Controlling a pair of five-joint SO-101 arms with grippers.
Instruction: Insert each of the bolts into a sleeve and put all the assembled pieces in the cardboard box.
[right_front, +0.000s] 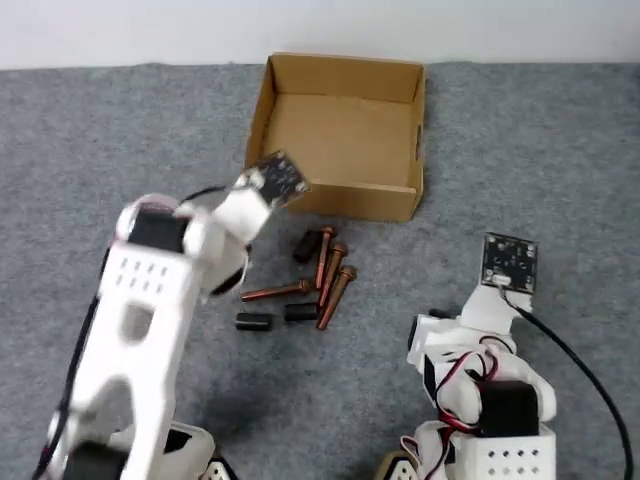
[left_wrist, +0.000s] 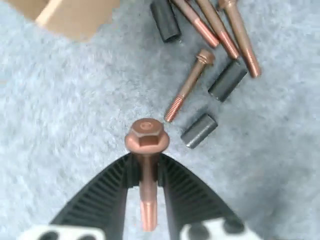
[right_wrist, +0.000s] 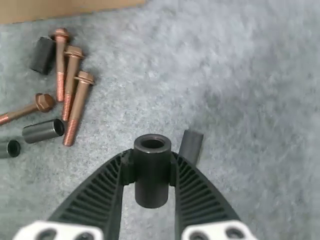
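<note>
I am clamping my left tool (left_wrist: 146, 162) shut on a copper bolt (left_wrist: 146, 137), its hex head sticking out past the fingertips. My right tool (right_wrist: 151, 162) is squeezing a black sleeve (right_wrist: 152, 175), its open bore showing. Another spare sleeve (right_wrist: 191, 146) is lying just beside it. In the high view, four loose bolts (right_front: 330, 268) and three dark sleeves (right_front: 253, 322) are lying together at the frame's centre on the grey desk (right_front: 540, 150), just below the cardboard box (right_front: 345, 200) at upper centre.

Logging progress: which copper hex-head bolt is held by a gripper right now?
The copper hex-head bolt clamped in the left gripper; the other four bolts lie loose on the grey carpet.
</note>
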